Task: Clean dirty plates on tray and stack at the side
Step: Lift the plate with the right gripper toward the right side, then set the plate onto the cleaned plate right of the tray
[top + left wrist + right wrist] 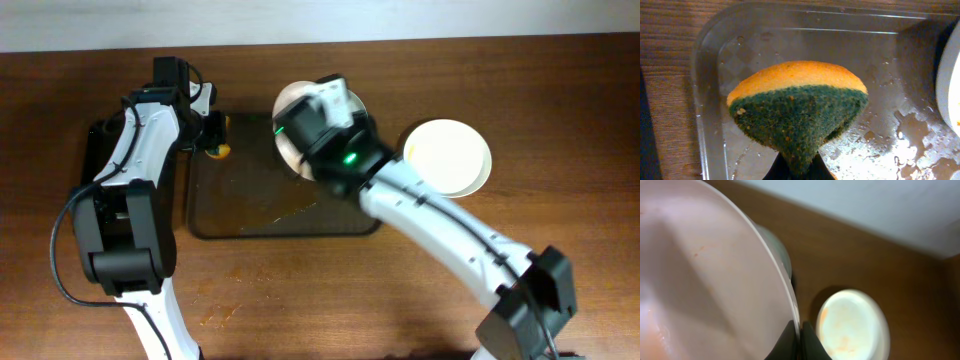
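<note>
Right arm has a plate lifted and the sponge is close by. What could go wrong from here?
The right gripper pinches the plate only at its rim, and the plate is tilted; a push from the sponge could lever it loose. The tray below is wet, so a dropped plate might skid.

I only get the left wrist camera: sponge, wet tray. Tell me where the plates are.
Observer: The right end effector grips one plate by its rim, tilted over the far right part of the tray.
Operator: Report any others.
Observer: Another plate lies flat on the table, right of the tray.
Operator: Say if that one's clean.
Observer: No; the right wrist view shows faint orange smears on it.
</note>
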`<state>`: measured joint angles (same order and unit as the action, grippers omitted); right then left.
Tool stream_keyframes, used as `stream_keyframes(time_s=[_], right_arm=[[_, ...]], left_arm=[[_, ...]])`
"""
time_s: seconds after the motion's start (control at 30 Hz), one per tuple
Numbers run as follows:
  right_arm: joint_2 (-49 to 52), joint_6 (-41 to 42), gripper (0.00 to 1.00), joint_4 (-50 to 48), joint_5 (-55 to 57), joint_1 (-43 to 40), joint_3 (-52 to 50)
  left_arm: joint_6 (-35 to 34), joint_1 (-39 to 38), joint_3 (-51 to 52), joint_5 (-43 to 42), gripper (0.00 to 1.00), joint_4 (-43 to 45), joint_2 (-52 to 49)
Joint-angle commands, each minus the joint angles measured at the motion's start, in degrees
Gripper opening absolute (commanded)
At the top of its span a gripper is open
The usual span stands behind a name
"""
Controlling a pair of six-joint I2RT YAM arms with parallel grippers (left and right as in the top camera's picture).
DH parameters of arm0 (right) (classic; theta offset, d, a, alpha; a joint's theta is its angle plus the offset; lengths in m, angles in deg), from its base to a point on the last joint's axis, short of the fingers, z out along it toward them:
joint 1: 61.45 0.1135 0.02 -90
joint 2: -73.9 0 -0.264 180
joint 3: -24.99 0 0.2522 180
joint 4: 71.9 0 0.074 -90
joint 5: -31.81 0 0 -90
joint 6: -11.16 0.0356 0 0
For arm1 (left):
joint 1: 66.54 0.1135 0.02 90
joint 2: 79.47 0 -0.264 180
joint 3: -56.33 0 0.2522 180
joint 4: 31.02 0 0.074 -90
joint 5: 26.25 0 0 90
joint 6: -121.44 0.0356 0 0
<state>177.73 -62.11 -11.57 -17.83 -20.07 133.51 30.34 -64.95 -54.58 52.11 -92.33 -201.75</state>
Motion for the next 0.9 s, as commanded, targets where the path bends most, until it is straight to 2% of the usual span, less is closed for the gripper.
stream_keyframes(time_s=[0.0,0.17,0.23,0.33,0.53,0.67,0.8,0.83,0.87], right_arm=[[-4.2,2.3,0.04,1.5,-22.8,-11.0,1.0],[-3.5,3.7,0.04,7.5,-43.6,-36.9,1.0],[-1.5,3.7,0.04,10.8,-44.9,-45.8,0.5],[1.3,3.7,0.04,10.6,-44.7,-52.9,-4.2],[3.7,3.7,0.04,2.5,-44.9,-55.7,-12.8],[3.7,3.7,0.30,-0.4,-46.2,-54.4,-14.8],[3.7,1.9,0.41,-1.5,-55.6,-50.3,-14.0],[3.7,1.5,0.41,-2.2,-57.5,-49.0,-13.6],[3.7,2.4,0.37,-3.9,-59.3,-44.4,-12.2]], left_arm=[[-0.6,-0.1,-0.4,1.0,0.01,0.1,0.2],[-0.6,-0.1,-0.4,1.0,0.00,0.1,0.2],[-0.6,-0.1,-0.4,1.0,0.00,0.2,0.2],[-0.6,-0.1,-0.4,1.0,0.00,0.6,0.2],[-0.6,-0.1,-0.4,1.0,0.01,0.6,0.2],[-0.6,-0.1,-0.4,1.0,0.00,0.6,0.2],[-0.6,-0.1,-0.4,1.0,0.01,0.7,0.2],[-0.6,-0.1,-0.4,1.0,0.00,0.8,0.2],[-0.6,-0.1,-0.4,1.0,0.01,1.0,0.2]])
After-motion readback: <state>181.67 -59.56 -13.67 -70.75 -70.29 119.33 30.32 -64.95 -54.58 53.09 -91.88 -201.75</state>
